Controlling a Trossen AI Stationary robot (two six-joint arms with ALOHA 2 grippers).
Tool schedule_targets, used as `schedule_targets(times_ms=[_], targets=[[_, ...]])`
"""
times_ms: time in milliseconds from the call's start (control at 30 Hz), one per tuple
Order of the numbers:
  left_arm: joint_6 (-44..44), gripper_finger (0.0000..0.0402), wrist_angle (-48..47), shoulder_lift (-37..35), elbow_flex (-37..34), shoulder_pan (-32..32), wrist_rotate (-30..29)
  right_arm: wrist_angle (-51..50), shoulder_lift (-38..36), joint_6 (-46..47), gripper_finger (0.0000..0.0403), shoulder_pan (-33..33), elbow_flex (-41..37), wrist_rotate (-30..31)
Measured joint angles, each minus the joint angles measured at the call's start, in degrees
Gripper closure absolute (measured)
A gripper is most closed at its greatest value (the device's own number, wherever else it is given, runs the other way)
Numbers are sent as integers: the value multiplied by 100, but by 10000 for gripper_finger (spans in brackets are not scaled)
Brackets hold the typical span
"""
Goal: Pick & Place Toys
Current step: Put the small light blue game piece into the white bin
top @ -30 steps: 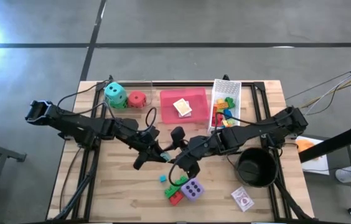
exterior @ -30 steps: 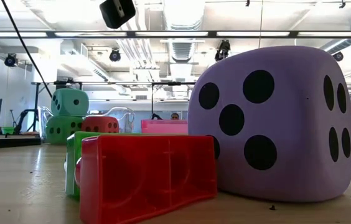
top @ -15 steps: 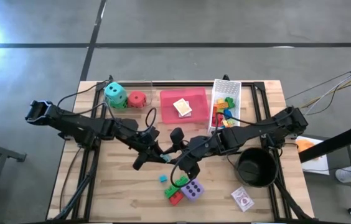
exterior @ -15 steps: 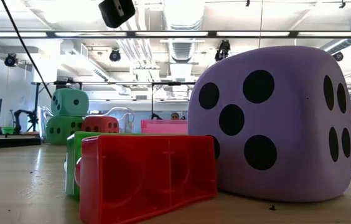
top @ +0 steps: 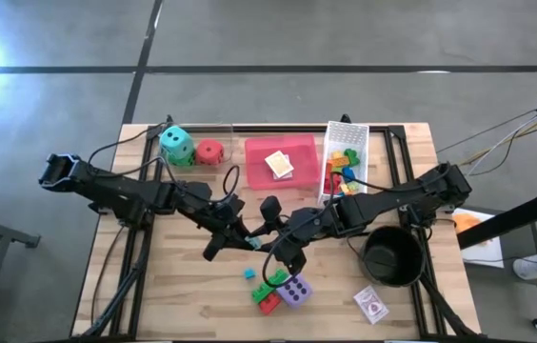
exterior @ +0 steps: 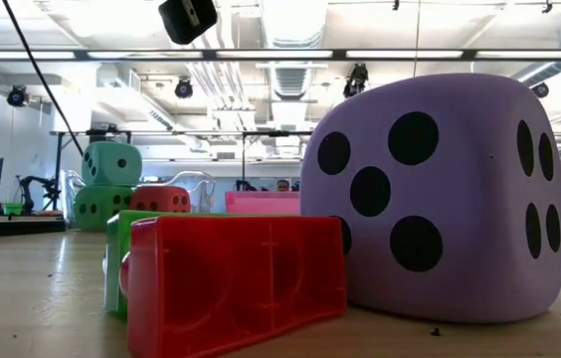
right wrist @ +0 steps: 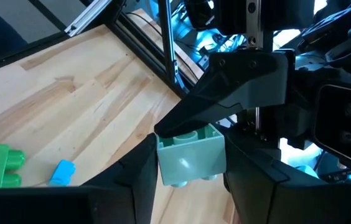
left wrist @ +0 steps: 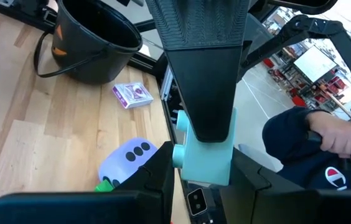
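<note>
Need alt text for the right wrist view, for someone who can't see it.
A pale teal brick sits between the right claw's fingers, with the left claw gripping its top. Beyond on the wooden table lie a green brick and a small blue brick.

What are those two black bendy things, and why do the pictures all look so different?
Those are two robot arms at a wooden table, each ending in a two-finger claw. One camera looks straight down from above. One sits at table height, so the purple die looks huge. One rides on each wrist. The left gripper and the right gripper meet mid-table, both pinching one teal brick, as if passing it over. Also on the table are a black pot, a white basket of bricks, a card pack, and more dice at the far corner.
</note>
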Motion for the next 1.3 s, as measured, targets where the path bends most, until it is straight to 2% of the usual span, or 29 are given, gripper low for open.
schedule_targets(times_ms=[100, 367, 567, 933, 1033, 1200, 1300], targets=[[37, 299, 2, 0, 0, 0, 12, -2, 0, 7, 246, 0, 0, 2], [935, 163, -179, -7, 7, -63, 59, -139, 13, 65, 246, 0, -17, 15], [1610, 109, -697, -7, 7, -70, 19, -368, 0, 401, 246, 0, -17, 19], [1698, 96, -1888, -9, 7, -70, -864, -1217, -267, 1181, 246, -130, 131, 83], [1587, 95, -2315, -9, 7, -74, -1348, -1625, -447, 1517, 246, -243, 131, 230], [1307, 95, -3104, -9, 7, -70, -2329, -2939, -752, 2340, 246, -536, 131, 780], [1262, 95, -3329, -9, 4, -70, -2598, -3684, -935, 2889, 246, -769, 118, 883]])
